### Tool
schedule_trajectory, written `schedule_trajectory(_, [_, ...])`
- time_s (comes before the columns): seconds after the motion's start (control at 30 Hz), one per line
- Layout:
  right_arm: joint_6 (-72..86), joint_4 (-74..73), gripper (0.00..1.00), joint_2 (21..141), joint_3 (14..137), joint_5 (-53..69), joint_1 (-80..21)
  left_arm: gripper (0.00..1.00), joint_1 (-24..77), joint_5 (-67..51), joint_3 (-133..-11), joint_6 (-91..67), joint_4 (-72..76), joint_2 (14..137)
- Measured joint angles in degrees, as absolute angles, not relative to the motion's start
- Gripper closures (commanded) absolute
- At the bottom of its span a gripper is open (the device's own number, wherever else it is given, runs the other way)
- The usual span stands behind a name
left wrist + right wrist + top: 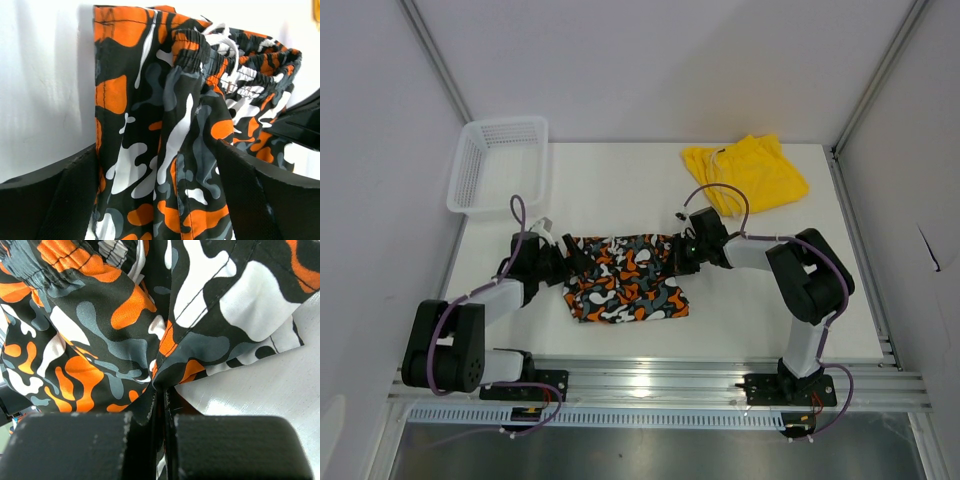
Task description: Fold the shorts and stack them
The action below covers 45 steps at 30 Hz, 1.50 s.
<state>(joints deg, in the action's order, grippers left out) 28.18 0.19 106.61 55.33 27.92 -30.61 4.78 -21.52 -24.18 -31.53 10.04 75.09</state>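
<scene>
The patterned shorts [625, 280], blotched in orange, white, black and grey, lie spread across the middle of the table. My left gripper [575, 262] is at their left edge, and its jaws stand open on either side of the cloth [170, 115] without pinching it. At the shorts' upper right edge, my right gripper [675, 255] is shut on a pinched fold of the same fabric [100, 330]. The yellow shorts [745, 172] sit crumpled at the far right of the table, with a pale drawstring showing, away from both grippers.
A white mesh basket [498, 165] stands at the table's far left corner and overhangs the edge. The white table [770, 300] is bounded by grey walls on both sides and a metal rail along the near edge.
</scene>
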Motion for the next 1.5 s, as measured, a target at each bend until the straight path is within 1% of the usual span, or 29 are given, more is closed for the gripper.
schedule_trajectory(0.07, [28.18,0.03,1.00,106.61,55.42,27.92,-30.61,0.13,4.75,-22.28,-23.68,-31.51,10.50,75.00])
schedule_trajectory(0.13, [28.21,-0.40,1.00,106.61,55.61,27.90,-30.61,0.13,4.73,-23.33,-23.00,-31.53,11.31,74.94])
schedule_trajectory(0.27, [28.18,-1.23,1.00,106.63,56.03,27.90,-30.61,0.06,4.97,-25.02,-22.57,-31.53,12.19,74.94])
schedule_trajectory(0.47, [28.23,-2.13,1.00,106.85,56.71,27.90,-30.61,0.02,5.23,-26.26,-20.73,-31.64,12.88,72.82])
schedule_trajectory(0.7, [28.42,-2.11,1.00,107.24,56.90,28.21,-30.61,0.04,5.28,-28.42,-18.90,-32.08,13.80,71.31])
schedule_trajectory(0.9, [28.47,-2.15,1.00,107.37,57.08,28.51,-30.57,0.09,7.31,-28.45,-18.87,-32.05,14.09,71.88])
schedule_trajectory(1.0, [28.45,-2.76,1.00,107.37,57.47,28.23,-30.72,0.20,9.02,-27.31,-20.14,-32.12,14.06,73.67])
schedule_trajectory(1.03, [28.45,-2.87,1.00,107.37,57.58,27.99,-30.85,0.34,9.41,-26.96,-20.62,-32.21,14.09,74.39])
schedule_trajectory(1.1, [28.42,-3.31,1.00,107.37,57.98,27.46,-31.14,0.51,9.85,-25.74,-21.12,-32.64,13.85,75.59])
schedule_trajectory(1.13, [28.42,-3.68,1.00,107.37,58.28,27.05,-31.33,0.67,9.89,-25.08,-21.12,-32.71,13.47,76.12])
schedule_trajectory(1.2, [28.36,-4.47,1.00,107.37,58.96,26.02,-31.79,0.79,10.02,-24.05,-21.12,-33.10,12.91,76.66])
schedule_trajectory(1.23, [28.29,-4.97,1.00,107.37,59.48,25.32,-32.14,0.89,10.20,-23.44,-21.12,-33.10,12.75,76.77])
schedule_trajectory(1.27, [28.18,-5.37,1.00,107.37,59.90,24.62,-32.47,0.92,10.44,-23.03,-21.26,-33.36,12.64,76.88])
schedule_trajectory(1.3, [28.08,-5.93,1.00,107.37,60.51,23.77,-32.84,0.97,10.76,-22.55,-21.61,-33.34,12.27,77.08])
schedule_trajectory(1.33, [27.79,-6.59,1.00,107.37,61.17,22.72,-33.17,1.00,11.16,-22.09,-22.22,-33.41,11.92,77.41])
schedule_trajectory(1.5, [26.09,-11.60,1.00,107.37,66.59,16.75,-33.98,1.00,14.41,-18.17,-27.27,-33.78,9.54,79.20])
